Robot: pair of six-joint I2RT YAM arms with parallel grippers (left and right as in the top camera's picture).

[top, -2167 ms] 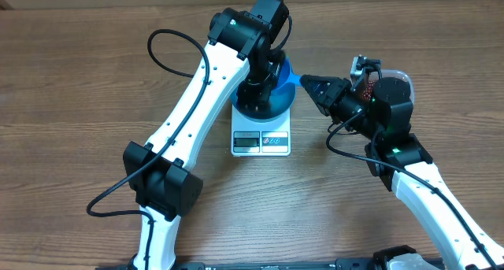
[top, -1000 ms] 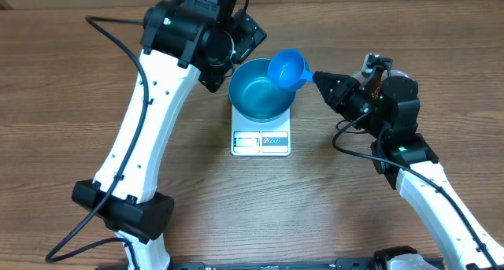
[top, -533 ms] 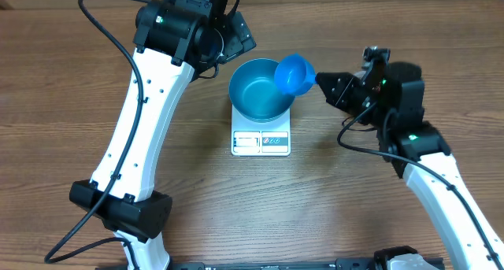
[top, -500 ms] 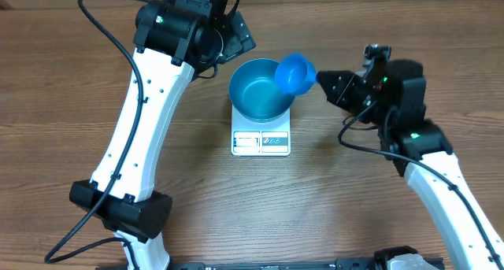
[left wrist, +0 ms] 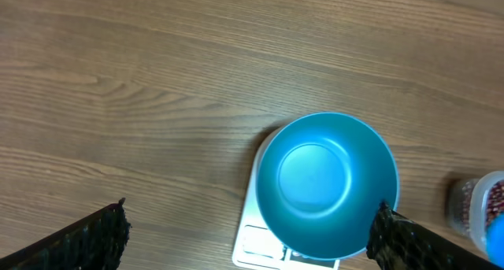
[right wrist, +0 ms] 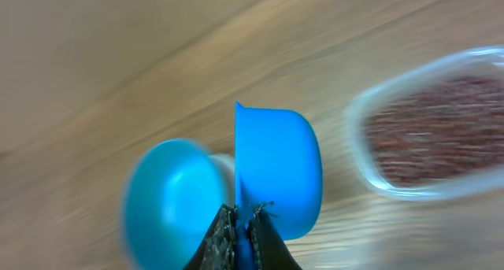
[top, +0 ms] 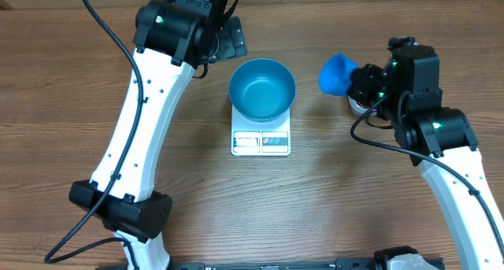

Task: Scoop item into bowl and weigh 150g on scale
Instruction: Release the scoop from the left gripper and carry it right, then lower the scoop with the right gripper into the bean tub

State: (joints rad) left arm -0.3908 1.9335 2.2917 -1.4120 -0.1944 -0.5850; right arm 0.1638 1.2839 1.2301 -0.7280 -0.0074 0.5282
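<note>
One of most things, two of the robot's parts.

We count one light blue bowl [top: 262,89], one white scale [top: 261,141], one blue scoop [top: 337,73] and one clear tub [right wrist: 358,135], and a single wooden bench [top: 63,81] under them. The dark red-brown beans [right wrist: 441,128] in the tub are too many and too blurred to number, so we can only say many. We count two white arms, the left arm [top: 150,120] and the right arm [top: 465,183]. There are also two pincers, the left pincer [left wrist: 250,223] and the right pincer [right wrist: 239,223], each showing two dark fingers.
</note>
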